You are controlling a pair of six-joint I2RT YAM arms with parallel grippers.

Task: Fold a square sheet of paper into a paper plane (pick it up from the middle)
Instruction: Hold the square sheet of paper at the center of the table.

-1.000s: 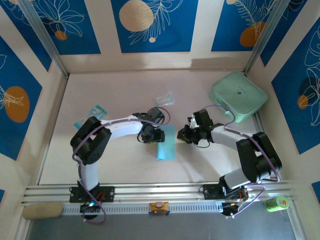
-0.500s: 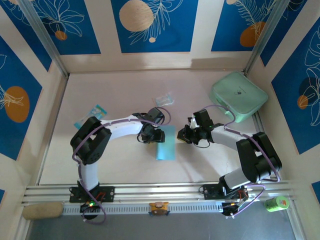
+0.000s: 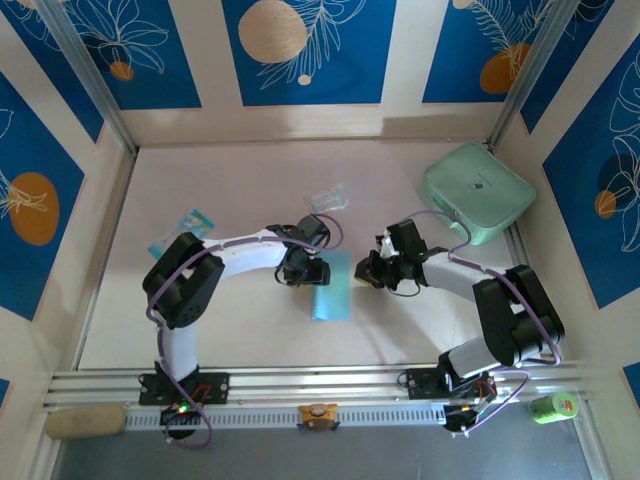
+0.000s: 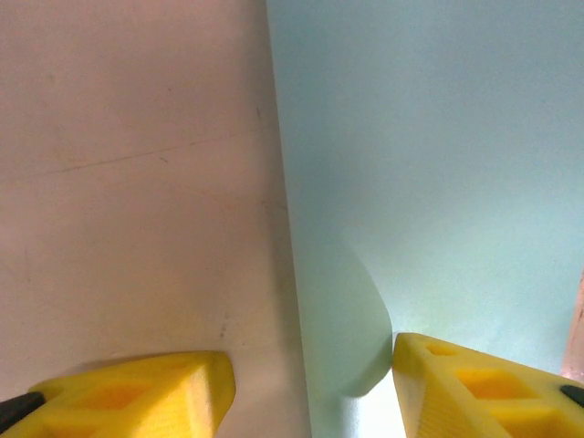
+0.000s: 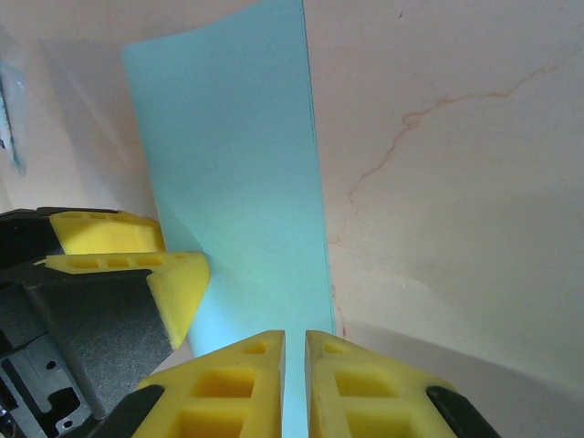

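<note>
Mid-fold now: the square sheet of paper (image 3: 332, 285) shows as a narrow light-blue oblong in the middle of the table (image 3: 200, 320), a little nearer the near edge than the far one, lying between the two arms. It looks like an early lengthwise fold, nowhere near a dart.

The right gripper (image 5: 294, 345) comes in from the sheet's right edge. Its jaws are pressed almost together with a sliver of blue between them, but I read that as the sheet seen beyond the gap, not a pinch on the edge. The far part of the sheet bows upward.

The left gripper (image 4: 312, 374) has its jaws about half apart and holds nothing. It straddles the sheet's left edge, one finger over bare table and the other over the paper.

Next, I'd say the crease needs pressing flat. That calls for the left jaws to bear down along the edge while the right holds the layers lined up. If the pinch slips, the fold goes crooked.
</note>
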